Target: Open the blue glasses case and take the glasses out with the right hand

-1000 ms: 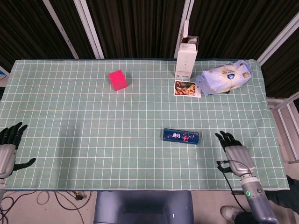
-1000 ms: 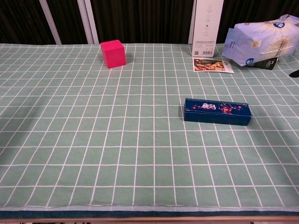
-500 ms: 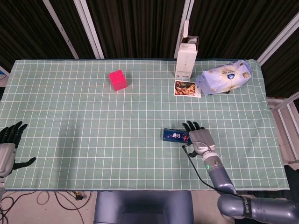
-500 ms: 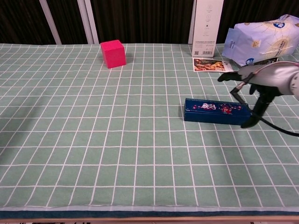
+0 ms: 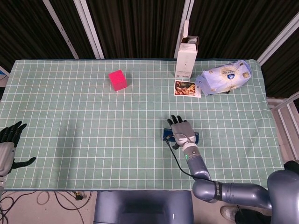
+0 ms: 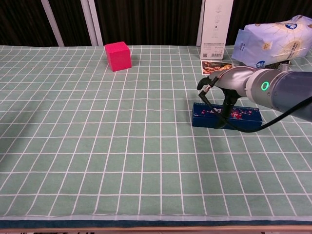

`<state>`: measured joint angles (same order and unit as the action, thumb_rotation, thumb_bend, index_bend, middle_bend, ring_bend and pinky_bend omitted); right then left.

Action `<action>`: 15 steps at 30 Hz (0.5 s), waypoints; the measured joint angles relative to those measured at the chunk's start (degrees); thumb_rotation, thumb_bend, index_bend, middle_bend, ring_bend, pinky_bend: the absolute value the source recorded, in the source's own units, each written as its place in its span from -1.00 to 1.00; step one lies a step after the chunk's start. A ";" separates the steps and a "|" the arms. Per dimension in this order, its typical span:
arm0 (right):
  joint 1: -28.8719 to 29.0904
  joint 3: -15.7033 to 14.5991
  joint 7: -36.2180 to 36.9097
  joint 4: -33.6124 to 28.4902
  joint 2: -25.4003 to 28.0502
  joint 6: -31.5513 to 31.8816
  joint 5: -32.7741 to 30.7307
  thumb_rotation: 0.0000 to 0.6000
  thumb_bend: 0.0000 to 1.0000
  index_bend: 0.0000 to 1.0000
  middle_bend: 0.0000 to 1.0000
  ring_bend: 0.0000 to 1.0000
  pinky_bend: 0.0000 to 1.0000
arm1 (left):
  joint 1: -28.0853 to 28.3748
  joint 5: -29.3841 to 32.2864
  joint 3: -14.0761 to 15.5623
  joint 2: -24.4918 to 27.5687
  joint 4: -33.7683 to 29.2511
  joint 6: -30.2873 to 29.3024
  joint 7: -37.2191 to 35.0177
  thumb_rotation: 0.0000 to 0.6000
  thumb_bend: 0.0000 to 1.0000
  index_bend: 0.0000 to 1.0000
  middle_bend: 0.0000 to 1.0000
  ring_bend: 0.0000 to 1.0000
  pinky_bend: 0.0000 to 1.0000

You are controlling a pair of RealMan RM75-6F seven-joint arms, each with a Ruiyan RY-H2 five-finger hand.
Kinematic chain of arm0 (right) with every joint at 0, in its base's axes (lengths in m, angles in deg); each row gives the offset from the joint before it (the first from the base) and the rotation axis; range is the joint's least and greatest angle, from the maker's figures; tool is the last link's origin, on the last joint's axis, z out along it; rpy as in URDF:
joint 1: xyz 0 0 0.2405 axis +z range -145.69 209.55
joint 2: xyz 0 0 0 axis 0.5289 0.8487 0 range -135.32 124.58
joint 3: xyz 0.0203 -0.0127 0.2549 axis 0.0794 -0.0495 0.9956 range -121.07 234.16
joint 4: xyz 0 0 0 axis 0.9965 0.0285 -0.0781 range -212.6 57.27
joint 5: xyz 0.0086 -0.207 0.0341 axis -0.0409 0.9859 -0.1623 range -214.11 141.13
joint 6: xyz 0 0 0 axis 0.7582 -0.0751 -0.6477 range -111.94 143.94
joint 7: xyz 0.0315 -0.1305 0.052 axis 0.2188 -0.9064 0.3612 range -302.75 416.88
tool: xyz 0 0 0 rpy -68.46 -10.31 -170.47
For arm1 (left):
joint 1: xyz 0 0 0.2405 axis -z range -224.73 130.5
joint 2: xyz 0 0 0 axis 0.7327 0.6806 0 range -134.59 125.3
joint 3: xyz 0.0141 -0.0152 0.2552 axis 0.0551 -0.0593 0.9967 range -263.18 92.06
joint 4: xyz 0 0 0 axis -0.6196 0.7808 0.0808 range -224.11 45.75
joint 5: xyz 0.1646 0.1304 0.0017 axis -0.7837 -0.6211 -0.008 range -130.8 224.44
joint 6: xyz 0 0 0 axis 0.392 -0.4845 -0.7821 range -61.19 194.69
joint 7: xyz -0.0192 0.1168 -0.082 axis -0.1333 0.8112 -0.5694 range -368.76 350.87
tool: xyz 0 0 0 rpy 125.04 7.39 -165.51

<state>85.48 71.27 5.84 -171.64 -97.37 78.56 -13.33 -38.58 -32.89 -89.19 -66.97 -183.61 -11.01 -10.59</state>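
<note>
Blue glasses case point(image 6: 243, 117) laid near centre-right of worktop point(image 5: 70, 116), long axis left-right, lid shut. Right robot hand point(image 6: 217, 95) poised directly over case, fingers spread, nothing gripped. Left robot hand point(image 5: 8, 147) parked far left, open.

The right robot hand point(image 5: 182, 133) reaches forward, palm down, fingers spread and drooping, its forearm stretching back to the near edge. The left robot hand point(image 5: 8, 144) lies apart, fingers spread, holding nothing.
</note>
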 measured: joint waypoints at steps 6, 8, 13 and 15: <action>1.66 0.24 -0.66 1.54 -1.45 -0.01 -2.78 1.00 -0.45 -0.58 -1.00 -1.00 -0.52 | 0.12 0.29 0.05 0.31 -0.49 0.56 -0.66 1.00 -1.00 -1.00 -1.00 -1.00 -1.00; 2.23 0.22 -0.91 1.99 -1.89 0.05 -3.82 1.00 -0.41 -0.58 -1.00 -1.00 -0.52 | 0.12 0.35 0.08 0.36 -0.57 0.64 -0.75 1.00 -1.00 -1.00 -1.00 -1.00 -1.00; 3.29 0.09 -1.62 2.42 -2.33 0.25 -5.58 1.00 -0.22 -0.58 -1.00 -1.00 -0.52 | 0.18 0.47 0.13 0.51 -0.80 0.91 -1.01 1.00 -1.00 -1.00 -1.00 -1.00 -1.00; 3.64 0.04 -1.95 2.44 -2.37 0.39 -6.29 1.00 -0.17 -0.58 -1.00 -1.00 -0.52 | 0.22 0.54 0.13 0.56 -0.90 1.03 -1.08 1.00 -1.00 -1.00 -1.00 -1.00 -1.00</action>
<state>89.11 71.31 3.89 -169.19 -99.74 78.95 -19.62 -38.36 -32.35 -89.06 -66.41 -184.52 -9.98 -11.66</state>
